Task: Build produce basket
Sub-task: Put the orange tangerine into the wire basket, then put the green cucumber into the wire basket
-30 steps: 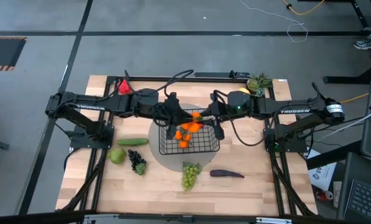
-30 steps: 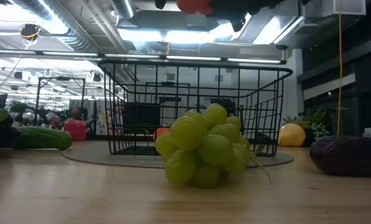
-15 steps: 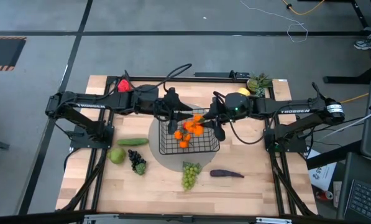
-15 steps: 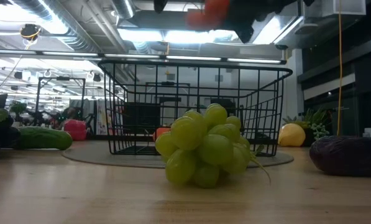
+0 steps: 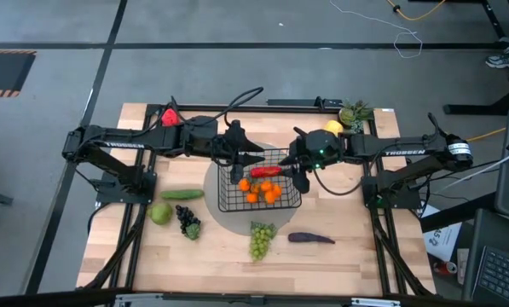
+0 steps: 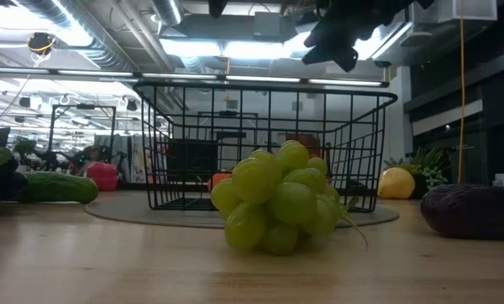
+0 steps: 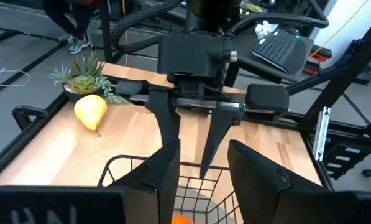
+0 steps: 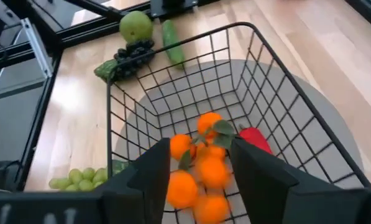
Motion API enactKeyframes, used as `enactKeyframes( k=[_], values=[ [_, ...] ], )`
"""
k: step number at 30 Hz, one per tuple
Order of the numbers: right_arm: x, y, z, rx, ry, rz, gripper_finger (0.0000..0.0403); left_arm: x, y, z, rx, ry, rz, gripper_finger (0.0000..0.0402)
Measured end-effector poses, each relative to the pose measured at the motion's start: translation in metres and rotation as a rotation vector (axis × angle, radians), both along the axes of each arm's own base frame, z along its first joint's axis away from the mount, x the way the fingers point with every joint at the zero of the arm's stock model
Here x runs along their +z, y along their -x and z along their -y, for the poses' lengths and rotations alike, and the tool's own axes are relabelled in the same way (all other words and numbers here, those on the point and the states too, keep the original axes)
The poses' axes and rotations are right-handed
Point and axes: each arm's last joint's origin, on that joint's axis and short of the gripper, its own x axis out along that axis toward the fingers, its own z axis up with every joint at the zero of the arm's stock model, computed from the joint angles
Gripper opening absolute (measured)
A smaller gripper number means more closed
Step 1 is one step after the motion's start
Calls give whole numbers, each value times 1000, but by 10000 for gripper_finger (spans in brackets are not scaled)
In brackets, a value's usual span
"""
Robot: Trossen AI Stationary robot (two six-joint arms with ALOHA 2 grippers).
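The black wire basket (image 5: pixel 284 203) stands on a grey round mat at the table's middle. It holds a bunch of oranges (image 5: pixel 261 192) with leaves and a red chili (image 5: pixel 267 170); both also show in the right wrist view, the oranges (image 8: pixel 204 168) and the chili (image 8: pixel 255 140). My right gripper (image 5: pixel 297 175) hangs open and empty above the basket's right side, fingers slanting down to the left; the low view shows it too (image 6: pixel 327 42). My left gripper (image 5: pixel 244 158) is open and empty above the basket's far left corner, facing the right gripper.
On the table to the left of the basket lie a cucumber (image 5: pixel 182 194), a green apple (image 5: pixel 160 213) and purple grapes (image 5: pixel 188 223). Green grapes (image 5: pixel 260 239) and an eggplant (image 5: pixel 310 239) lie nearer. A red pepper (image 5: pixel 170 118), a yellow pear (image 5: pixel 333 128) and a small plant (image 5: pixel 355 112) are at the far edge.
My right gripper carried the bunch of oranges high over the basket and has let go of it. The oranges have fallen into the basket and lie on its floor, and the red chili beside them shows now.
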Motion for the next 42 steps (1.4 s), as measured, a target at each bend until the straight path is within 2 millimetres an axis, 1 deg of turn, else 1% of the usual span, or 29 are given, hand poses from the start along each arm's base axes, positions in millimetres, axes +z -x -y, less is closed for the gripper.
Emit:
enactKeyframes(
  k=[3, 6, 11, 13, 15, 17, 19, 22, 24, 27, 32, 35, 37, 39, 42],
  values=[
    [0, 0, 0, 0, -1, 0, 191, -2, 0, 0, 0, 1, -19, 129],
    [0, 0, 0, -3, -8, -3, 202, -7, 2, 0, -1, 4, -78, 129],
    [-4, 3, 0, -3, -13, -53, 204, -12, 21, 0, 26, 76, -224, 128],
    [-6, 4, 0, -4, -16, -76, 204, -18, 31, 1, 44, 119, -327, 128],
    [-7, 6, -1, -5, -17, -98, 204, -24, 35, 3, 47, 166, -401, 128],
    [-8, 6, -1, -5, -18, -102, 204, -33, 49, 6, 41, 244, -547, 128],
    [-8, 6, -1, -5, -18, -102, 204, -37, 58, 9, 32, 334, -649, 128],
    [-7, 5, 0, -10, -24, -89, 204, -51, 75, 18, 72, 443, -888, 128],
    [-6, 5, 0, -28, -47, -81, 204, -55, 82, 23, 98, 444, -980, 128],
    [-5, 4, 0, -39, -60, -73, 204, -67, 91, 29, 126, 400, -1113, 128],
    [-5, 4, 0, -53, -78, -66, 204, -92, 97, 39, 105, 351, -1196, 128],
    [-4, 3, 0, -53, -79, -58, 204, -106, 103, 45, 73, 320, -1253, 128],
    [-4, 3, 0, -53, -79, -58, 204, -112, 109, 47, 63, 321, -1270, 128],
    [-4, 3, 0, -52, -79, -58, 204, -114, 116, 47, 65, 331, -1246, 129],
    [-4, 3, 0, -52, -80, -57, 204, -119, 125, 45, 23, 327, -1148, 129]
  ],
)
